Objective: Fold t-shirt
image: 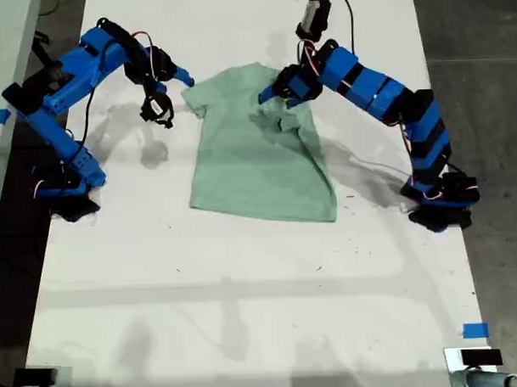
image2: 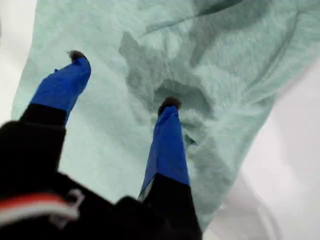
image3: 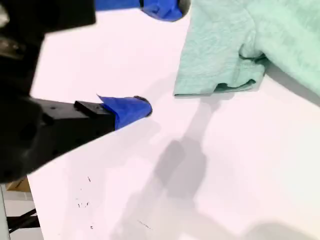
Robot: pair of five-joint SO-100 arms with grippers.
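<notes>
My first gripper (image2: 122, 80) is spread wide above the t-shirt (image: 257, 155), gripping nothing. My second gripper (image3: 155, 60) is likewise wide open and empty over the white table (image: 244, 279), just beside the shirt's sleeve (image3: 220, 60). No legible writing visible.

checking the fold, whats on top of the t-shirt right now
On the t-shirt, one sleeve is folded inward near the collar, and my first gripper hovers open over that bunched cloth. Whatever lies beneath the fold is covered.
</notes>
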